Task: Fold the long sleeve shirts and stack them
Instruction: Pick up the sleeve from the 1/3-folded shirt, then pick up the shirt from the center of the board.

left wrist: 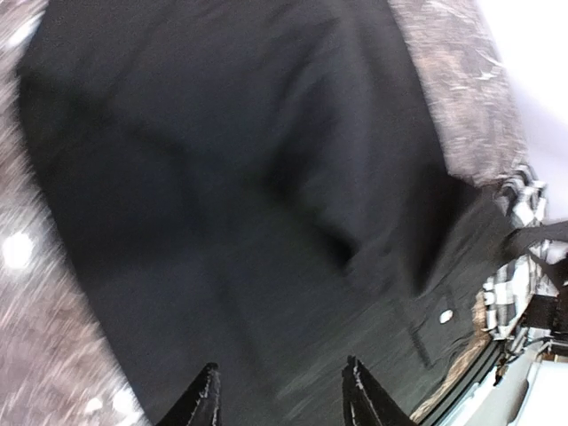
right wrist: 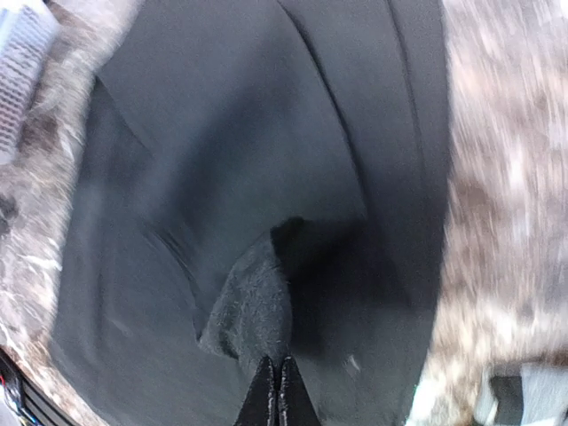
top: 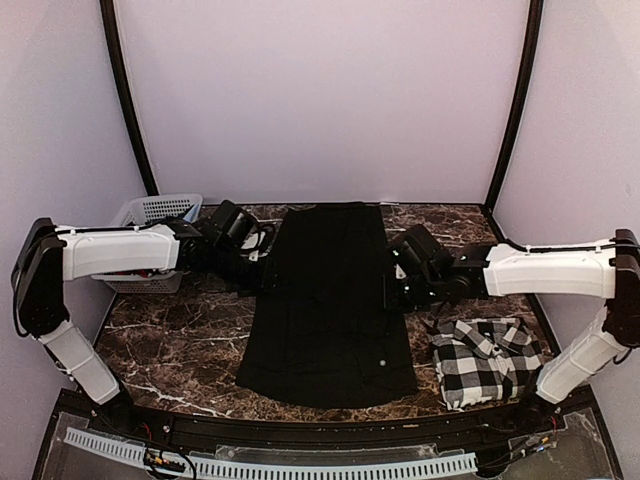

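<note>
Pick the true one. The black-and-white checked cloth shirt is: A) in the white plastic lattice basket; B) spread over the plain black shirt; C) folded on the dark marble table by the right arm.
C: the checked shirt lies folded on the marble table beside the right arm.

Centre: black shirt (top: 330, 300) spread flat; checked shirt (top: 487, 360) folded, right.

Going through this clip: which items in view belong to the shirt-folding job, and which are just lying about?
Part of the job:
- black shirt, spread flat in the middle
- checked shirt, gathered compactly at the near right

Just lying about:
- white lattice basket, at the far left
</note>
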Controlling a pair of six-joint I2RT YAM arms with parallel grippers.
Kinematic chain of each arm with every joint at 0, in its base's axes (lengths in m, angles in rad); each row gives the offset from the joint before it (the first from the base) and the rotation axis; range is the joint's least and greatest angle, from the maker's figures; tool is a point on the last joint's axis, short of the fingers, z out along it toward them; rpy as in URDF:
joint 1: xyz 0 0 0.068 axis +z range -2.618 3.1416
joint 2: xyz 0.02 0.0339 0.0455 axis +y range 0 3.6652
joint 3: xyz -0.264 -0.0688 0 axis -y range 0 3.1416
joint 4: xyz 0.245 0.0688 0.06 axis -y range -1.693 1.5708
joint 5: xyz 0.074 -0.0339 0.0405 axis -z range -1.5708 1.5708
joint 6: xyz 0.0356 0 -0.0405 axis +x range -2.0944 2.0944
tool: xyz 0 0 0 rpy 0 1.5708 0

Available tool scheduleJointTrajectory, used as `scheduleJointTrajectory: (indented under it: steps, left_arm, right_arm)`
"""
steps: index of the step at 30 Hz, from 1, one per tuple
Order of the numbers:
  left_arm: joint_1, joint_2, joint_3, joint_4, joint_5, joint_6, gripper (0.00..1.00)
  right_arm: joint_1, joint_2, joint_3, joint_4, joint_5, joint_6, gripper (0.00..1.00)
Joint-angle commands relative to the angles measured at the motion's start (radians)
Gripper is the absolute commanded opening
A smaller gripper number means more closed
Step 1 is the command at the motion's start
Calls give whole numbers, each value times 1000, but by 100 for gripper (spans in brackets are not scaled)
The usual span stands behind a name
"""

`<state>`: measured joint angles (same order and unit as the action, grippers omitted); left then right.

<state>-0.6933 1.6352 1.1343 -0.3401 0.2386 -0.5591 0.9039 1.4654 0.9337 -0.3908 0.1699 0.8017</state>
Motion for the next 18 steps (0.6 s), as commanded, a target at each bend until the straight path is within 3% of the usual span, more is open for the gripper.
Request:
scheduleJointTrajectory:
  steps: [1,10,18]
  left_arm:
    - [6,-131,-116,-113,-87,-74,45]
    - [-3,-361,-417,-238,-92,-258,39]
    - [-156,-461,-539,-211,-37,-405,38]
  right_arm:
    - [-20,89,174,30,90,-150,0]
    - [-60,299,365,63,12,-305,0]
    - [-68,346,345,112,-56,-327,0]
